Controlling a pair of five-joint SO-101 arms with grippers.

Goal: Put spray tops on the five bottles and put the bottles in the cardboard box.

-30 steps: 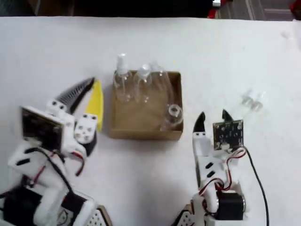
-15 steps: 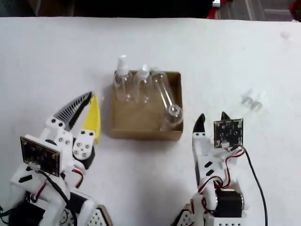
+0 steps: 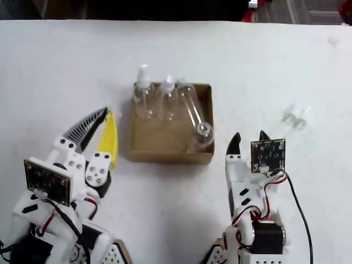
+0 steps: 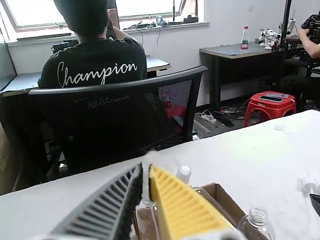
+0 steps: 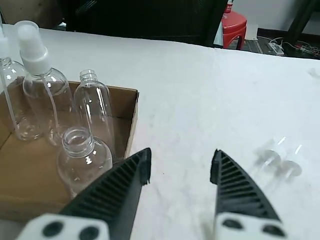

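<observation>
The cardboard box point(image 3: 165, 148) sits mid-table. Inside stand two clear bottles with white spray tops point(image 3: 143, 94) point(image 3: 166, 98), a capless bottle point(image 3: 190, 102) leaning beside them, and another capless bottle point(image 3: 202, 136) at the box's near right corner. The right wrist view has the capped bottle point(image 5: 42, 90), the two capless ones point(image 5: 92, 105) point(image 5: 82, 157) and the box point(image 5: 132, 120). Two loose spray tops point(image 3: 294, 117) point(image 5: 280, 161) lie on the table right of the box. My left gripper point(image 3: 106, 113) point(image 4: 145, 172) is shut and empty, left of the box. My right gripper point(image 3: 249, 136) point(image 5: 181, 159) is open and empty, near the box's right front corner.
The white table point(image 3: 247, 60) stretches wide behind and to the right of the box. Both arm bases stand at the front edge. Beyond the table's far edge, a black office chair point(image 4: 115, 110) with a person seated at another desk appears in the left wrist view.
My left arm has drawn back toward the front edge, its gripper now lower beside the box. The right gripper has stayed about where it was. The bottles stay in the box.
</observation>
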